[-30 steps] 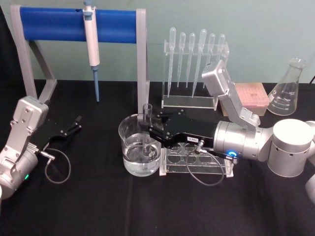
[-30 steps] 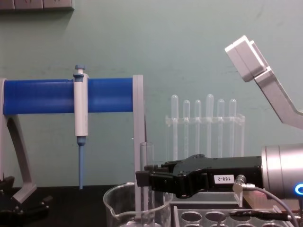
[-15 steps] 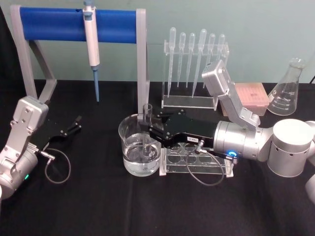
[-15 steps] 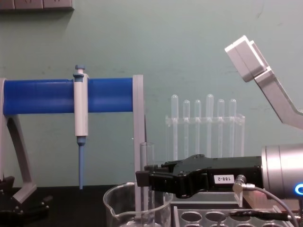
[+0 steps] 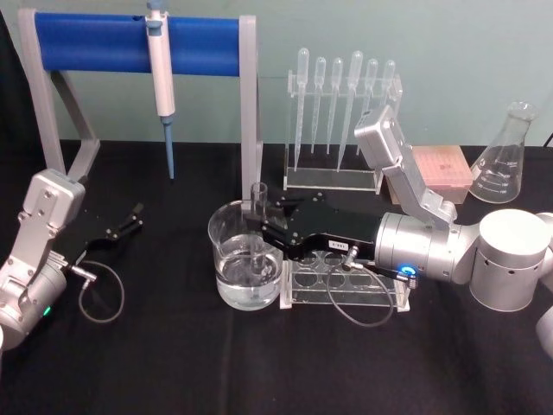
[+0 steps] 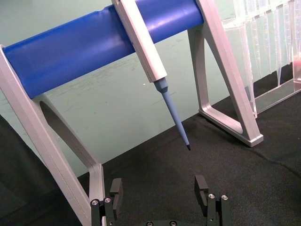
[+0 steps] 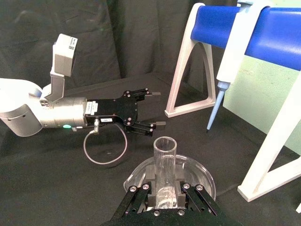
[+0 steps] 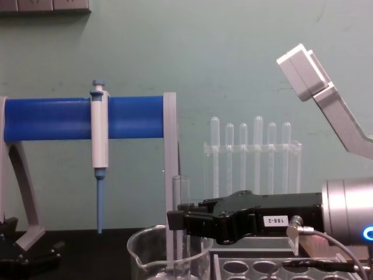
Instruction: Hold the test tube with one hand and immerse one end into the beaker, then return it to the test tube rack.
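Note:
The clear test tube stands upright inside the glass beaker, its lower end down in the liquid. My right gripper is shut on the tube's upper part, reaching in from the right over the clear rack. From the side, the test tube rises above the beaker rim, with the right gripper clamped on it. In the right wrist view the test tube sits between the fingers over the beaker. My left gripper rests open on the table at the left, and its fingers hold nothing.
A blue-barred stand holding a white-and-blue pipettor rises behind the beaker. A rack of plastic pipettes stands at the back, with a pink box and a conical flask to the right. The tube rack lies beneath my right arm.

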